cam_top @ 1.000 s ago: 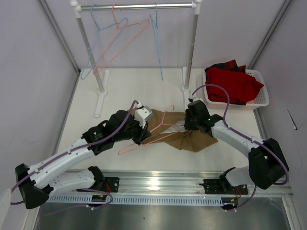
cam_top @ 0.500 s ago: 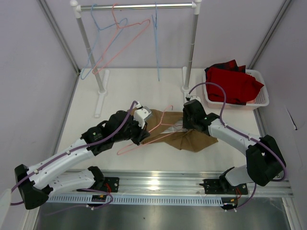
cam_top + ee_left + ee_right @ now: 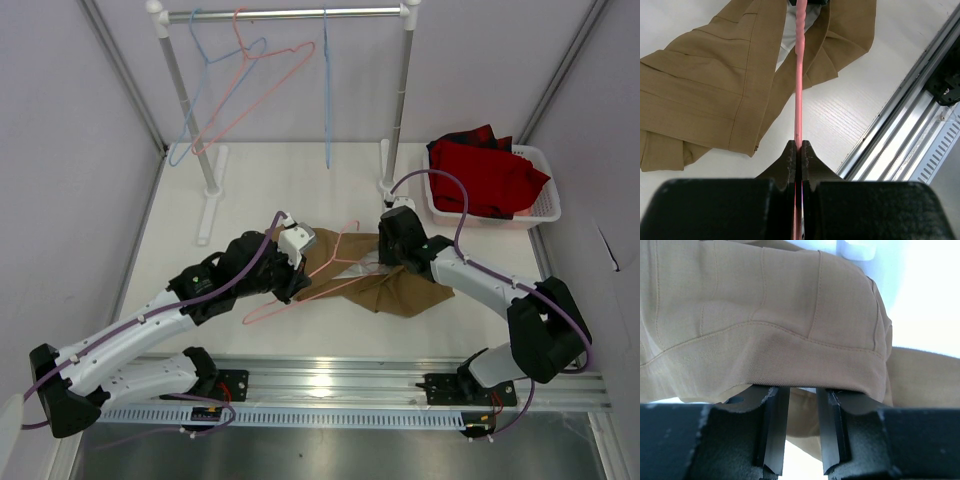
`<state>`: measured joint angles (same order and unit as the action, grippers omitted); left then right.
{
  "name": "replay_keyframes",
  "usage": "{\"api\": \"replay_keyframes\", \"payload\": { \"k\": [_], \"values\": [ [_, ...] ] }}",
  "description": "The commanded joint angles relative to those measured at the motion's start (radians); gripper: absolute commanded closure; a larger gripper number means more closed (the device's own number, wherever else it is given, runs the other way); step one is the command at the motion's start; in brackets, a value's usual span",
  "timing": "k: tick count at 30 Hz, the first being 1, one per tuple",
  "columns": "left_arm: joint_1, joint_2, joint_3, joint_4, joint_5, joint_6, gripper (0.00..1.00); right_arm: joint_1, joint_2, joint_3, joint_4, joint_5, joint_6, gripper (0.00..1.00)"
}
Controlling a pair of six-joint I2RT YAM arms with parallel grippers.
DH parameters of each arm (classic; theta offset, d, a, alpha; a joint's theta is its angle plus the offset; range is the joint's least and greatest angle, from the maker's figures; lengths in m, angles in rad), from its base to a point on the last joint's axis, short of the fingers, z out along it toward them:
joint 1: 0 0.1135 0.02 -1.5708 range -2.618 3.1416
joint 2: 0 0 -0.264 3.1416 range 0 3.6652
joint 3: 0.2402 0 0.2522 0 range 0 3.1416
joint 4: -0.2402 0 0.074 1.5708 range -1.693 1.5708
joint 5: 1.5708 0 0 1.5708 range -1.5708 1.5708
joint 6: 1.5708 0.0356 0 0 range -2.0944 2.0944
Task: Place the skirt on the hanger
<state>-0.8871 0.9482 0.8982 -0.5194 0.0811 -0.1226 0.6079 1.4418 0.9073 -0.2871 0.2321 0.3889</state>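
A white basket (image 3: 541,203) is sitting at about 2 o'clock on the table (image 3: 260,190), and a red garment (image 3: 485,172) is lying heaped in it, filling it to the rim. At 12 o'clock a rack (image 3: 290,14) is carrying light blue hangers (image 3: 213,75) and one pink one (image 3: 262,72).

The left gripper (image 3: 798,146) is pinching the hanger (image 3: 798,90) with its jaws fully closed on the salmon-pink wire, which is running straight out from the fingertips toward 12 o'clock in the left wrist view. The wire is passing over bare table and then over the skirt (image 3: 400,290). In the top view the hanger is held up over the table's centre, its hook pointing toward 12 o'clock and one arm trailing toward 8 o'clock.

The skirt is lying rumpled on the table just to the 3 o'clock side of centre, with a paler lining showing at its opening.

The right gripper (image 3: 802,425) is pressing into the skirt from the 3 o'clock side. Its jaws are standing partly apart with a narrow gap, and a stitched fold of tan cloth is draping over the fingertips and hiding them. Whether cloth is actually being pinched between them, I cannot tell.
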Motion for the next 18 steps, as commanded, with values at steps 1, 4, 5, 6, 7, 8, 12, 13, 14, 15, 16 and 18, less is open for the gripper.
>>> {"api": "replay_keyframes", "payload": {
  "k": [1, 4, 5, 6, 7, 8, 12, 13, 14, 15, 16, 18],
  "values": [
    [-0.006, -0.020, 0.011, 0.019, -0.012, 0.017, 1.00, 0.007, 0.017, 0.004, 0.068, 0.027, -0.013, 0.69],
    [-0.006, -0.020, 0.011, 0.018, -0.014, 0.017, 1.00, 0.007, 0.023, 0.002, 0.068, 0.030, -0.012, 0.71],
    [-0.006, -0.020, 0.011, 0.018, -0.015, 0.017, 1.00, 0.009, 0.022, 0.002, 0.069, 0.029, -0.012, 0.72],
    [-0.006, -0.020, 0.008, 0.018, -0.015, 0.015, 1.00, 0.009, 0.020, -0.001, 0.068, 0.030, -0.012, 0.74],
    [-0.006, -0.019, 0.011, 0.019, -0.017, 0.015, 1.00, 0.009, 0.023, -0.001, 0.068, 0.032, -0.012, 0.74],
    [-0.006, -0.019, 0.011, 0.019, -0.015, 0.015, 1.00, 0.009, 0.025, -0.001, 0.063, 0.032, -0.012, 0.74],
    [-0.006, -0.019, 0.011, 0.022, -0.012, 0.014, 1.00, 0.009, 0.022, -0.010, 0.068, 0.044, -0.015, 0.77],
    [-0.006, -0.019, 0.010, 0.022, -0.012, 0.012, 1.00, 0.010, 0.022, -0.013, 0.068, 0.050, -0.015, 0.78],
    [-0.006, -0.017, 0.011, 0.022, -0.012, 0.014, 1.00, 0.009, 0.020, -0.013, 0.066, 0.052, -0.018, 0.79],
    [-0.006, -0.017, 0.015, 0.022, -0.012, 0.012, 1.00, 0.010, 0.023, -0.013, 0.066, 0.055, -0.018, 0.82],
    [-0.006, -0.017, 0.013, 0.022, -0.014, 0.014, 1.00, 0.009, 0.022, -0.012, 0.065, 0.053, -0.016, 0.83],
    [-0.006, -0.015, 0.015, 0.022, -0.015, 0.015, 1.00, 0.010, 0.019, -0.010, 0.060, 0.053, -0.016, 0.89]
  ]
}}
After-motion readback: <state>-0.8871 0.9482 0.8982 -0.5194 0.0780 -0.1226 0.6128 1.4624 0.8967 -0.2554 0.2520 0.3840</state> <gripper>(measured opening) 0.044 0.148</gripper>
